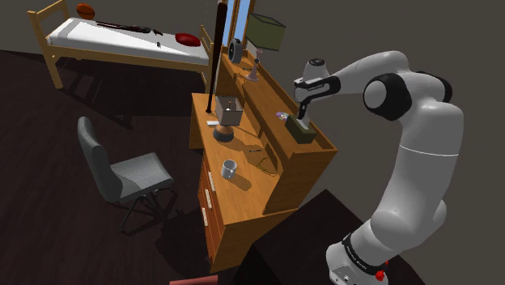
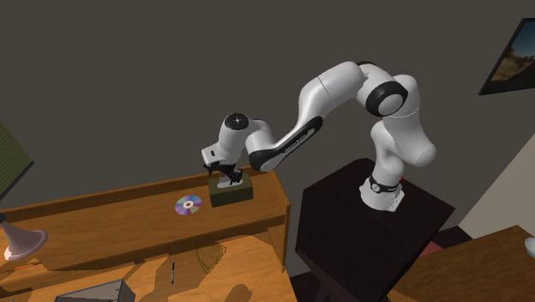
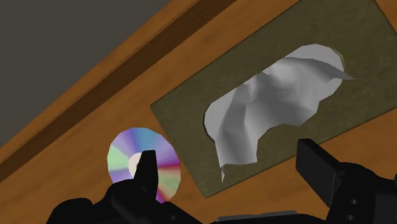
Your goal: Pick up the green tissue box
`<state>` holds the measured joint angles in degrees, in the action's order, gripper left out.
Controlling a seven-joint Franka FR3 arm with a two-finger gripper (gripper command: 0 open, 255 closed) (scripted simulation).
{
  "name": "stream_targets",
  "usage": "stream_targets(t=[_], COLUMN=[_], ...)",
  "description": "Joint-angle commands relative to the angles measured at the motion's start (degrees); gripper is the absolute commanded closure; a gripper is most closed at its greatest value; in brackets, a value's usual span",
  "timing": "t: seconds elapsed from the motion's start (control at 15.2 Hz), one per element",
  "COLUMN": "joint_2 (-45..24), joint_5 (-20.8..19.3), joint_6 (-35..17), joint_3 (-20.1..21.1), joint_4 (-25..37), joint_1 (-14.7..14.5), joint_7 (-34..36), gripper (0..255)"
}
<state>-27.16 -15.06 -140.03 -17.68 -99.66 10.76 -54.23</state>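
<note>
— At the bedroom wall, what dominates the scene?
— An orange-brown wooden desk (image 1: 243, 190), with a raised back shelf (image 2: 111, 210) of the same wood running along its far edge.

— And the machine beside it?
— A white robot arm with dark joints (image 1: 421, 138) rises from a dark box stand (image 2: 343, 214) and bends down over the end of the shelf nearest that stand.

— Where is the box it is after?
— The dull olive-green rectangular tissue box (image 2: 230, 194) sits flat on the raised shelf, close to that same end. A crumpled pale grey tissue (image 3: 273, 95) pokes out of the slot in its top.

— What are the fingers doing?
— The all-black gripper (image 3: 233, 167) points down at the box with its fingers spread apart, clasping nothing. In the wrist view one fingertip hangs over the box's top and the other over the shelf beside it. From the second exterior view the tips look level with the box's top, but contact cannot be judged.

— Anything smaller?
— A rainbow-sheened compact disc (image 3: 127, 149) lies flat on the shelf, just beside the box's short end and not touching it.
</note>
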Motion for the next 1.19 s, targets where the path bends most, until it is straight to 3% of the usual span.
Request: stream_targets(t=[0.0,0.13,0.2,0.73,1.12], joint_2=[-1.13,-1.13,-1.08,-1.08,0.88], joint_5=[-0.03,-0.03,-0.07,-0.07,0.11], joint_6=[-1.5,-1.5,-1.57,-1.75,1.42], joint_3=[0.01,0.01,-0.01,-0.03,0.03], joint_4=[-0.38,-0.38,-0.51,-0.66,0.65], joint_1=[0.13,0.13,0.1,0.2,0.03], joint_7=[0.37,0.37,0.42,0.33,-0.51], gripper=[0,0,255,255,255])
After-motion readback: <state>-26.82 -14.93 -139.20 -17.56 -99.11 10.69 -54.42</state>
